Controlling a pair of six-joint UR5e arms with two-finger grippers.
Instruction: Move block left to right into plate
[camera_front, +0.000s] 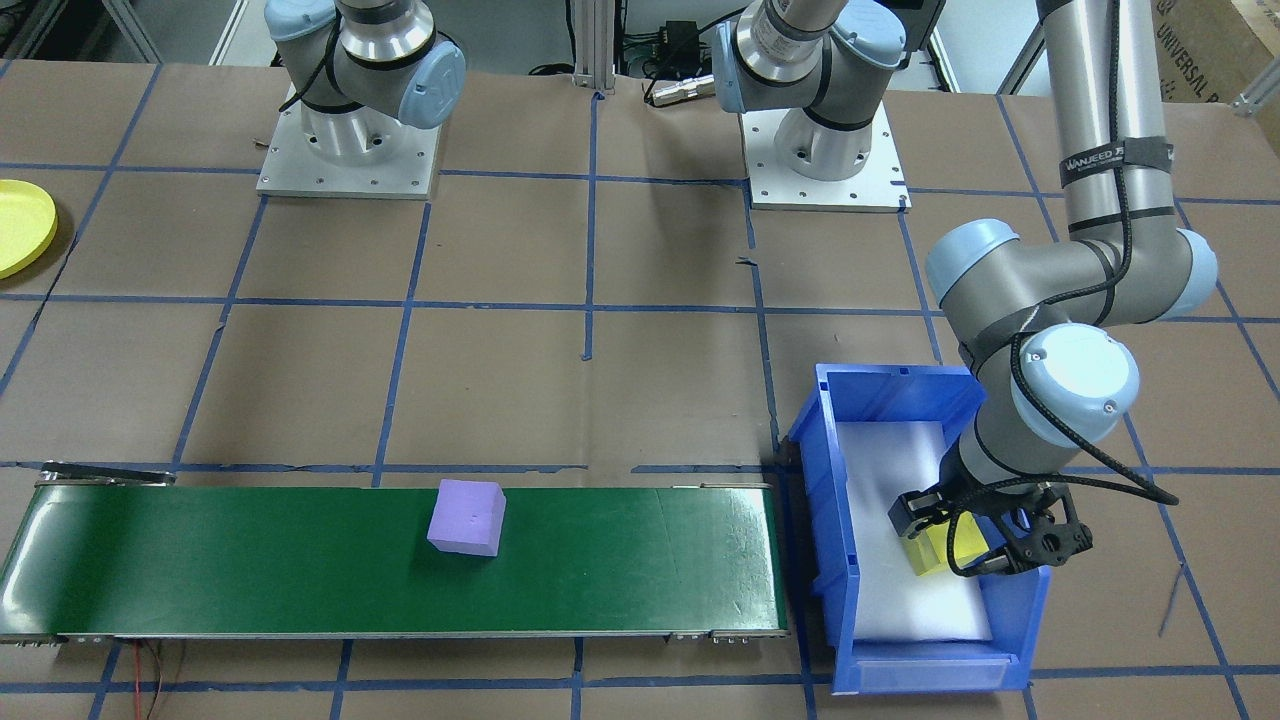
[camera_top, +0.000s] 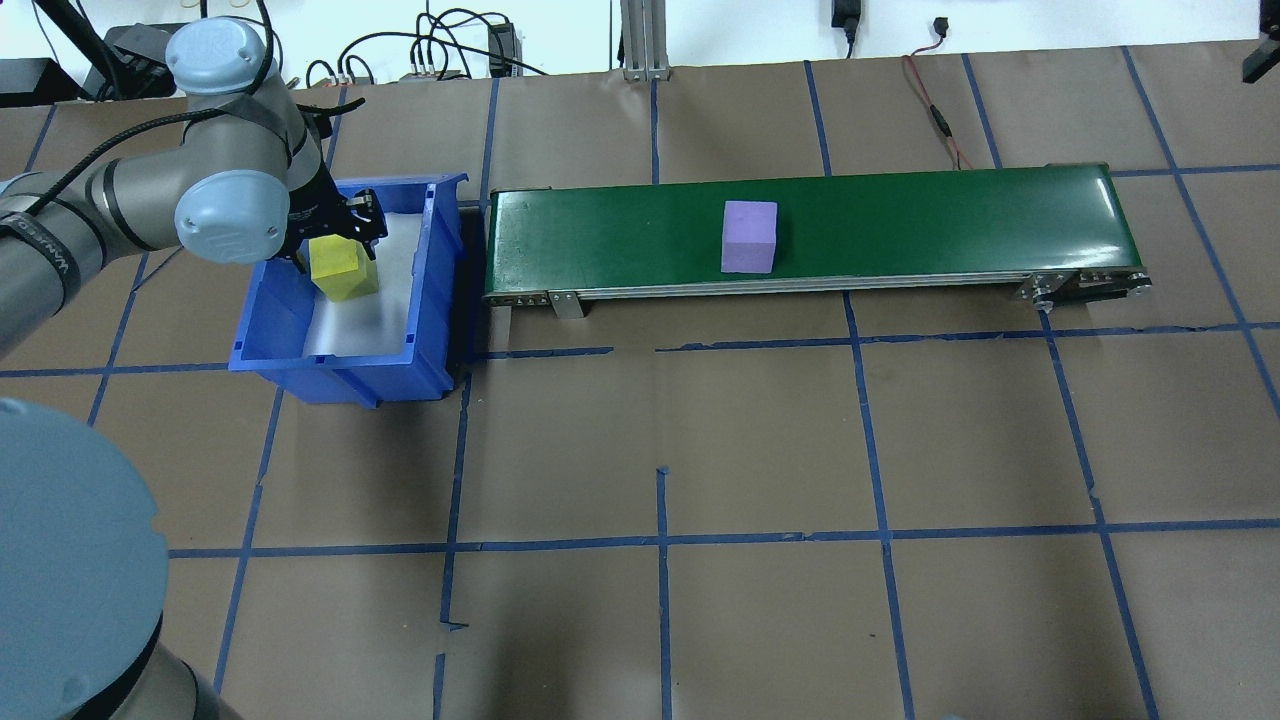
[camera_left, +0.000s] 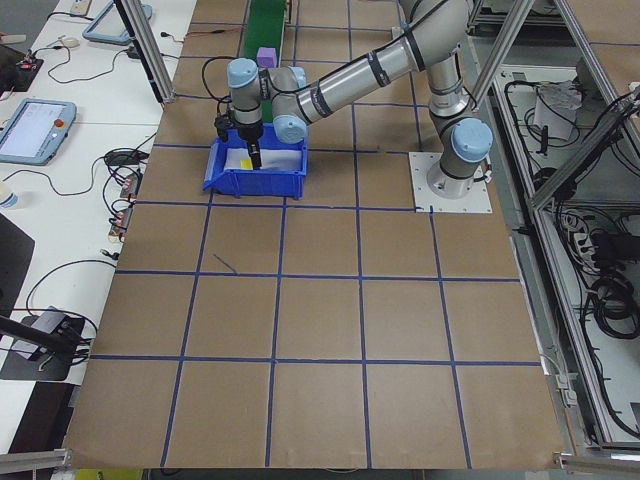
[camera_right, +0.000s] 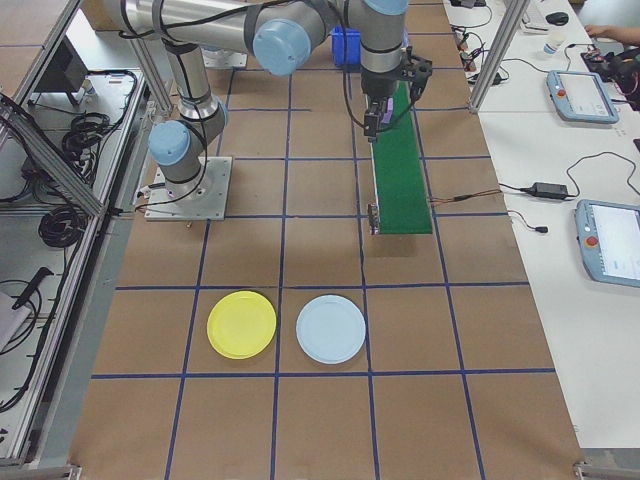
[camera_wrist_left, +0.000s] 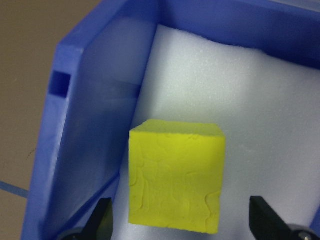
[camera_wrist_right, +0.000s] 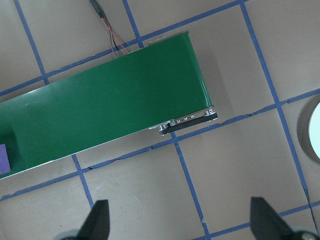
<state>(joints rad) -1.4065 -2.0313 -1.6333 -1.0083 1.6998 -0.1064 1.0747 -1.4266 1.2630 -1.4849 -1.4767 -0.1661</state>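
One yellow block (camera_wrist_left: 175, 182) looks like light foam; my left claw (camera_wrist_left: 182, 220), fingers apart, should pinch its flat sides. Right claw (camera_wrist_right: 182, 220) open.

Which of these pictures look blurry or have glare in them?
The left wrist view is soft: the bin wall smears, though the yellow block stays fairly clear. In the overhead view, light glares off the green belt at its end. The front-facing view looks sharp.
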